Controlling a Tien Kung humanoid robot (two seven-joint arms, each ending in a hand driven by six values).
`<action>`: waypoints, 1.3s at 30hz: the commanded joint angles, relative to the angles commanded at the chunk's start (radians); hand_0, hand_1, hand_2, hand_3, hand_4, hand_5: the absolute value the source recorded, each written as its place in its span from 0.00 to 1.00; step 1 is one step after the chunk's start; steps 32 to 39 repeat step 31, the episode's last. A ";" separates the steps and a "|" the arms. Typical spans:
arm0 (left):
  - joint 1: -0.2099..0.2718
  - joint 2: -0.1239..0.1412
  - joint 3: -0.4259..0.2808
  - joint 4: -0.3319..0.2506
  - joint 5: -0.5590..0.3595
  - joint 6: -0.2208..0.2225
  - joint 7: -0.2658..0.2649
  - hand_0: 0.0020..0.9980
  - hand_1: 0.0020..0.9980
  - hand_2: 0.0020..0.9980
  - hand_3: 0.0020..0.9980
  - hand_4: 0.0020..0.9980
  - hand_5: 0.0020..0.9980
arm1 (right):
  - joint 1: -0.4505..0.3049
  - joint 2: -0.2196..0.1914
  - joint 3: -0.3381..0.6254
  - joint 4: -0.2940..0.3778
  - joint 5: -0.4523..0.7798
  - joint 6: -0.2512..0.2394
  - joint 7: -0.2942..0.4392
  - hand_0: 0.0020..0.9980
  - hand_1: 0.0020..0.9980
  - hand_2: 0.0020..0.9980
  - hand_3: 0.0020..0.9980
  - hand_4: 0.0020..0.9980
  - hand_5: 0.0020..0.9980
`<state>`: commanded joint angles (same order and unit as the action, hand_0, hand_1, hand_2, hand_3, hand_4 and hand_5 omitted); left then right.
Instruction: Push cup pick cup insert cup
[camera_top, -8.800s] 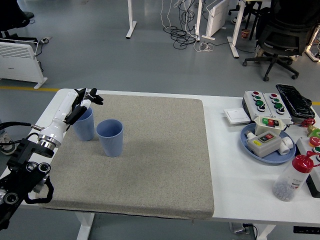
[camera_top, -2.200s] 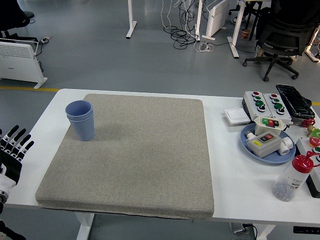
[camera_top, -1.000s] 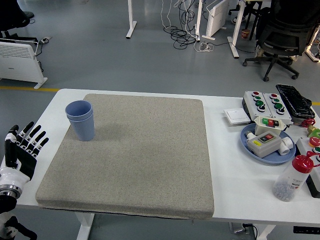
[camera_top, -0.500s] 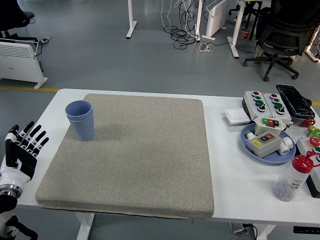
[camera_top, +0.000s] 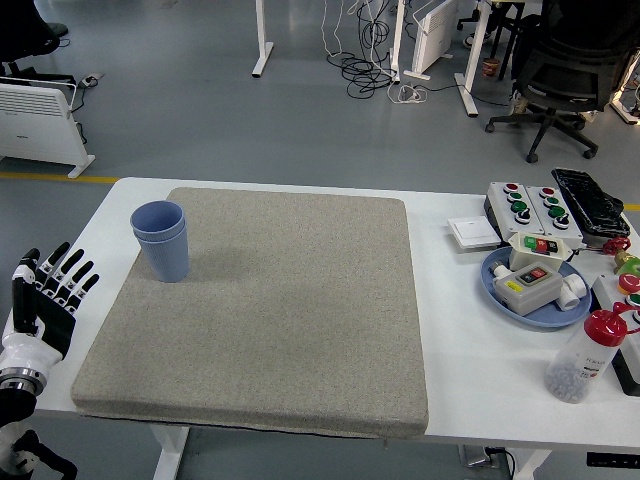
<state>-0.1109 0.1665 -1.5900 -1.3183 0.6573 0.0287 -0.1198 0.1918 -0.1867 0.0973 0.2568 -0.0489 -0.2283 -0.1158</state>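
Note:
Two blue cups (camera_top: 162, 240) stand nested, one inside the other, upright near the far left corner of the grey mat (camera_top: 270, 310). My left hand (camera_top: 45, 295) hovers at the table's left edge, well to the near left of the cups, fingers spread and holding nothing. The right arm does not show.
On the table's right side are a blue plate (camera_top: 535, 290) with white bottles and containers, button boxes, a white switch plate (camera_top: 473, 232), and a red-capped bottle (camera_top: 585, 355) near the front right. The mat covers most of the table's middle.
Since the earliest frame the second cup has gone into the first, and my left hand has withdrawn to the table's left edge. Over the last second it has barely shifted.

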 joint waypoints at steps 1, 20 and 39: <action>0.001 0.000 -0.001 0.001 0.000 0.001 0.000 0.82 0.83 0.84 0.84 0.57 1.00 | 0.000 0.000 0.001 0.000 -0.002 0.000 0.000 0.74 0.66 0.65 0.56 0.07 0.47; 0.007 -0.002 0.006 0.004 -0.005 0.011 -0.004 0.82 0.83 0.84 0.84 0.57 1.00 | -0.012 0.000 0.018 0.000 -0.031 0.000 -0.011 0.74 0.66 0.65 0.56 0.07 0.47; 0.004 -0.001 0.005 0.004 -0.006 0.013 -0.004 0.82 0.83 0.84 0.84 0.57 1.00 | -0.005 0.000 0.004 0.001 -0.008 0.000 -0.003 0.74 0.66 0.65 0.56 0.07 0.47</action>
